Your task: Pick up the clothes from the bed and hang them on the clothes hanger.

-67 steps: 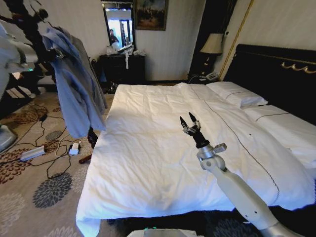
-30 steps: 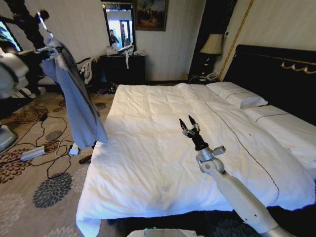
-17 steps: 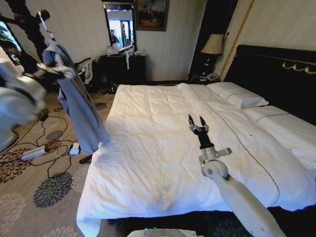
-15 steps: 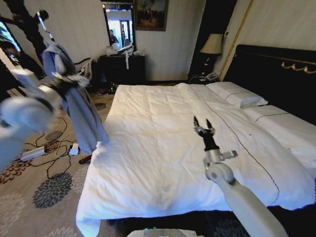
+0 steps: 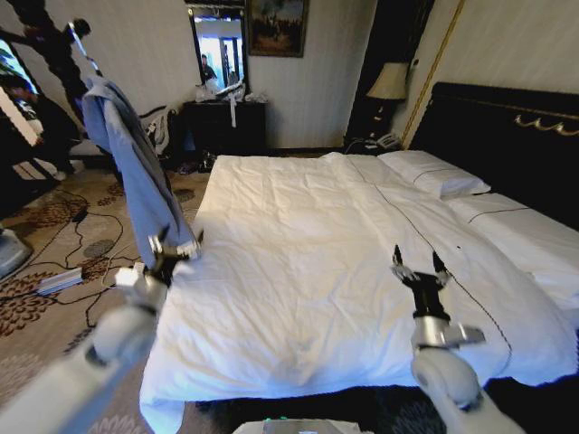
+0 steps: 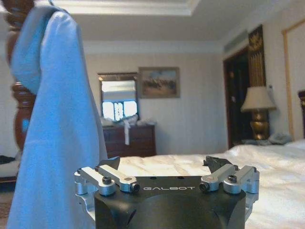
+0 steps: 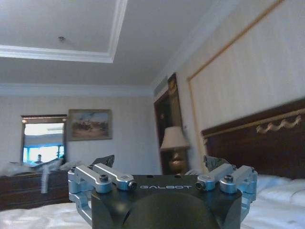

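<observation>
Head view: shirt [image 5: 136, 172] hanging at ten o'clock; left tool [image 5: 174, 250] spread beside bed [image 5: 298, 262]; right tool [image 5: 420, 268] spread above it.

This is a hotel-style bedroom: a very wide bed [image 5: 298, 271] with white duvet and pillows [image 5: 432, 172] against a black headboard [image 5: 507, 136] with gold ornament, a bedside lamp [image 5: 389, 83], a dark dresser [image 5: 226, 122] under a mirror [image 5: 218, 45], a framed painting [image 5: 276, 25], and floral carpet [image 5: 54, 298].

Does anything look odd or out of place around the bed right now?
The grey-blue long-sleeved shirt hangs bunched and lopsided off the dark turned-wood coat stand, trailing low beside the white-duveted bed. Loose cables sprawl on the patterned carpet. Both grippers, left and right, are open and empty.
</observation>
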Motion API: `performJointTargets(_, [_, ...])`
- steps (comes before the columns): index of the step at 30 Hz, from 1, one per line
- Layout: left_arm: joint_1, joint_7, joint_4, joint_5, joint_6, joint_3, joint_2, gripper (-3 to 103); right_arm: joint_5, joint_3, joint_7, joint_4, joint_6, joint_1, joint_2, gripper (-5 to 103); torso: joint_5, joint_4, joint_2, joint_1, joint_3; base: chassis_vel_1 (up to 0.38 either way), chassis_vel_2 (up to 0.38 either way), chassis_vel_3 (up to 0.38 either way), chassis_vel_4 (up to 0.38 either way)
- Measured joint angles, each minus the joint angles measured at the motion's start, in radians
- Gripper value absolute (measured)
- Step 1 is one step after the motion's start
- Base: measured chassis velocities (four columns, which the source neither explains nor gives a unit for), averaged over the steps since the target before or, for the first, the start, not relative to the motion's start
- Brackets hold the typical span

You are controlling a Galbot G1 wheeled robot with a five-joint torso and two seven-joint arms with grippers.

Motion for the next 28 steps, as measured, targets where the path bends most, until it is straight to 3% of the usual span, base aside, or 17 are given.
performJointTargets(1, [0.044,0.026,-0.014,0.119,-0.025,0.014,-0.1,100,-0.08,0.003,-0.019,0.007,0.037,-0.049,0.045,100,-0.0003,0.0001,0.0,0.0,0.0,0.0,0.0,0.0,0.0])
performJointTargets(2, [0.044,0.026,-0.014,0.119,-0.025,0.014,-0.1,100,-0.08,0.003,-0.019,0.007,0.037,-0.049,0.045,100,-0.0003,0.0001,0.0,0.0,0.0,0.0,0.0,0.0,0.0])
performJointTargets(4, [0.09,0.064,-0.037,0.232,-0.047,0.033,-0.203,100,-0.148,0.002,-0.032,0.027,0.056,-0.098,0.079,100,0.0001,0.0,0.0,0.0,0.0,0.0,0.0,0.0,0.0])
performJointTargets(6, [0.134,0.108,-0.068,0.294,-0.065,0.052,-0.3,100,-0.197,0.0,-0.032,0.076,0.053,-0.149,0.096,100,0.0,0.0001,0.0,0.0,0.0,0.0,0.0,0.0,0.0])
performJointTargets(8, [0.149,0.125,-0.087,0.302,-0.07,0.057,-0.333,100,-0.212,0.003,-0.029,0.103,0.045,-0.169,0.094,100,-0.0003,0.0005,0.0,0.0,0.0,0.0,0.0,0.0,0.0])
performJointTargets(10, [0.166,0.148,-0.118,0.298,-0.071,0.059,-0.357,100,-0.228,0.014,-0.034,0.144,0.035,-0.195,0.085,100,-0.0003,0.0003,0.0,0.0,0.0,0.0,0.0,0.0,0.0])
performJointTargets(28, [0.157,0.152,-0.122,0.277,-0.066,0.061,-0.349,100,-0.222,0.014,-0.04,0.151,0.029,-0.192,0.076,100,-0.0004,0.0003,0.0,0.0,0.0,0.0,0.0,0.0,0.0])
